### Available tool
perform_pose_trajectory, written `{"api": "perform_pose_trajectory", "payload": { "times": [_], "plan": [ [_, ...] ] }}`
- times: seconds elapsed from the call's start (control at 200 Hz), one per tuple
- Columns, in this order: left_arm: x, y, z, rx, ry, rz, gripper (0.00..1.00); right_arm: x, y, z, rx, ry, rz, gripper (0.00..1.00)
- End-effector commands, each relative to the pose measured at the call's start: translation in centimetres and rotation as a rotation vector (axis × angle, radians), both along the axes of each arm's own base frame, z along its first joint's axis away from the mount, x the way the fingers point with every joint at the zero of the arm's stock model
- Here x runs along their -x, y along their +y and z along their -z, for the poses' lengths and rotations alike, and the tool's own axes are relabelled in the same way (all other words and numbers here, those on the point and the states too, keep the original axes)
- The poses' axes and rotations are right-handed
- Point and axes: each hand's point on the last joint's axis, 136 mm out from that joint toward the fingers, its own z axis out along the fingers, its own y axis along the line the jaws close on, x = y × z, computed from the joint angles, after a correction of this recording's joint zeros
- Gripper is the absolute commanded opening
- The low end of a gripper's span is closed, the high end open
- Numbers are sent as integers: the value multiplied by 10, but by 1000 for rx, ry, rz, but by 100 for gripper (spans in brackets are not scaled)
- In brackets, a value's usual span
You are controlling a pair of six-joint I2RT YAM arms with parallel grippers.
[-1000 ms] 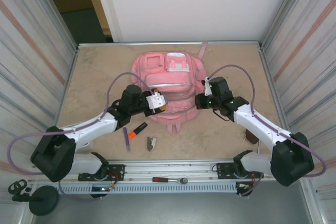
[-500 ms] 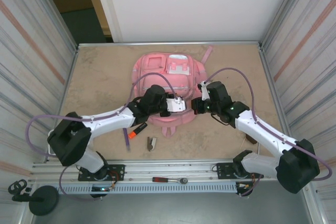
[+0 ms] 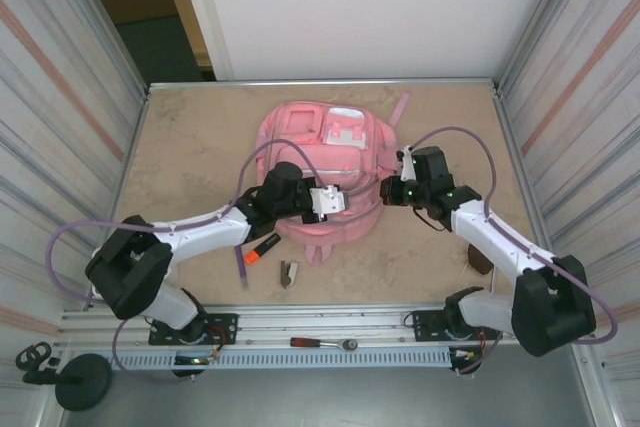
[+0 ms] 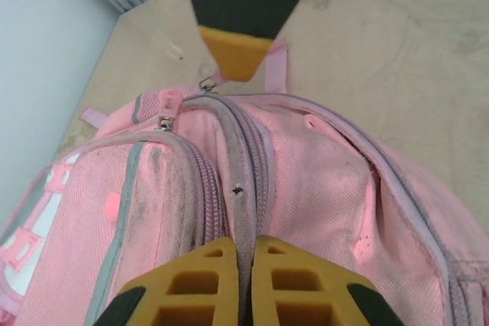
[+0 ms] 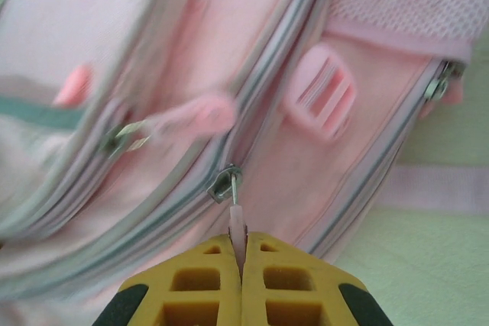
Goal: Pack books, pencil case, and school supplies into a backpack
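Tightly, left jaws pinch backpack (image 3: 300,137) seam (image 4: 243,188); right jaws, its zipper pull (image 5: 238,223).

left gripper (image 3: 342,200): swung from backpack (image 3: 300,142) left side onto its middle | jaws: closed, pinching the zip band (image 4: 243,188) | backpack: shifted slightly

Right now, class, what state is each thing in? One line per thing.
backpack: lying front up, zips look shut.
left gripper: shut on the backpack's zip band.
right gripper: shut on a zip pull.
highlighter: lying loose on the table.
pen: lying loose beside it.
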Motion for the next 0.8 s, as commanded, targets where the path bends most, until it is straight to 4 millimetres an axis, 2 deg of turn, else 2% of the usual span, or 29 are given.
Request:
{"api": "perform_pose_trajectory", "payload": {
  "times": [0.0,0.145,0.24,0.401,0.531,0.581,0.696,0.797],
  "plan": [
    [15,0,-46,168,-14,71,0,-28,-42,13,88,36,185,0],
    [18,4,-48,205,6,82,0,-48,-44,20,93,59,194,0],
    [16,5,-47,203,6,79,0,-47,-44,23,87,81,174,9],
    [14,5,-43,199,10,76,0,-38,-60,1,78,28,180,24],
    [14,4,-41,197,16,78,0,-43,-69,-13,21,8,192,33],
    [14,4,-40,195,18,77,0,-45,-65,-13,-6,22,173,36],
    [13,4,-39,190,20,74,0,-46,-40,-7,-98,61,65,40],
    [14,3,-39,190,30,79,0,-45,-27,-1,-104,70,-35,43]
  ]
}}
